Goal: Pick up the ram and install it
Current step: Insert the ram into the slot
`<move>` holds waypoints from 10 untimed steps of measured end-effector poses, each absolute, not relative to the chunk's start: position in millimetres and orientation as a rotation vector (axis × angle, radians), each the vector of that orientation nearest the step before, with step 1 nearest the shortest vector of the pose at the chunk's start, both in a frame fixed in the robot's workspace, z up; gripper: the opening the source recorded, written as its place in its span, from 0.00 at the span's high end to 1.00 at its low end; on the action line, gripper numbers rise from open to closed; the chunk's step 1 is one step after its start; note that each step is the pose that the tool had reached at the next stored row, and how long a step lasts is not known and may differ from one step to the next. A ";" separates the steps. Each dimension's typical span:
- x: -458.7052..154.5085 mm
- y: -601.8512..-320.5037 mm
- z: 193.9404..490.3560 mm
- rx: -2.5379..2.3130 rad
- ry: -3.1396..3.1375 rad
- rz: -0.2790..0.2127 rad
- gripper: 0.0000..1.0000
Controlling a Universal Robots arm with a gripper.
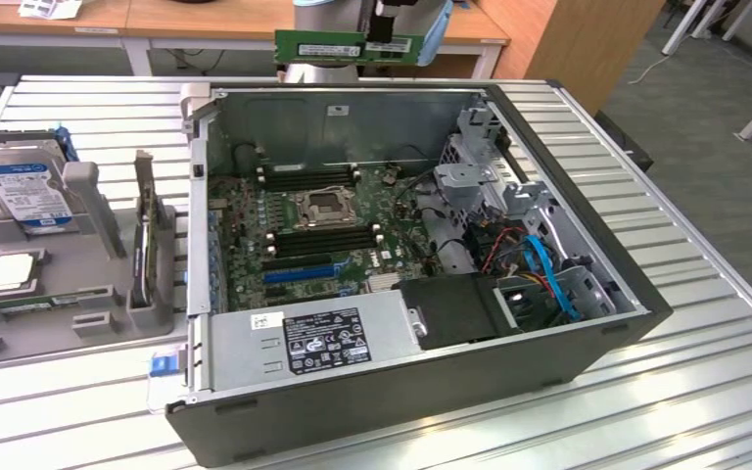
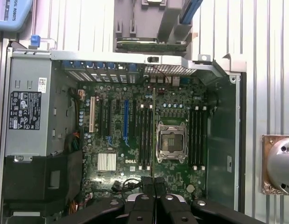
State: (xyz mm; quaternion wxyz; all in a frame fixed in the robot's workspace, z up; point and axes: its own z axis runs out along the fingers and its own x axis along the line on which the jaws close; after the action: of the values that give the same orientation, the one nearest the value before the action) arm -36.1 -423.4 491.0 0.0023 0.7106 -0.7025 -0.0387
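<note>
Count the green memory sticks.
2. One thin green ram stick hangs in the jaws above the open dark computer case; a second green stick sits in the grey tray.

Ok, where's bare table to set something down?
Bare slatted table on the exterior view's right of the computer case, and the strip along its near side. Crowded on the exterior view's left: the grey fixture with hard drive and processor.

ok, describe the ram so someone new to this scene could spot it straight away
Start at the open computer case on the slatted metal table. Above its far wall hangs the gripper, shut on the ram: a long, thin green board held level in the air. The boxy blue-labelled hard drive and square silver processor sit in a grey fixture at the exterior view's left.
</note>
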 end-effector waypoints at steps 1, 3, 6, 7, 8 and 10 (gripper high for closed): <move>-36.1 -423.5 490.2 2.229 -2.204 -0.121 0.89; -36.1 -423.5 488.6 2.229 -2.204 -0.121 0.89; -36.1 -423.6 485.9 2.229 -2.204 -0.121 0.89; -36.1 -423.7 484.9 2.229 -2.204 -0.121 0.89; -36.1 -423.8 483.8 2.229 -2.204 -0.121 0.89; -36.1 -423.9 481.7 2.229 -2.204 -0.121 0.89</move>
State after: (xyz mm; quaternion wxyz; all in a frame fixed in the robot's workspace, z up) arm -36.1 -423.9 481.7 0.0023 0.7106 -0.7026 -0.0387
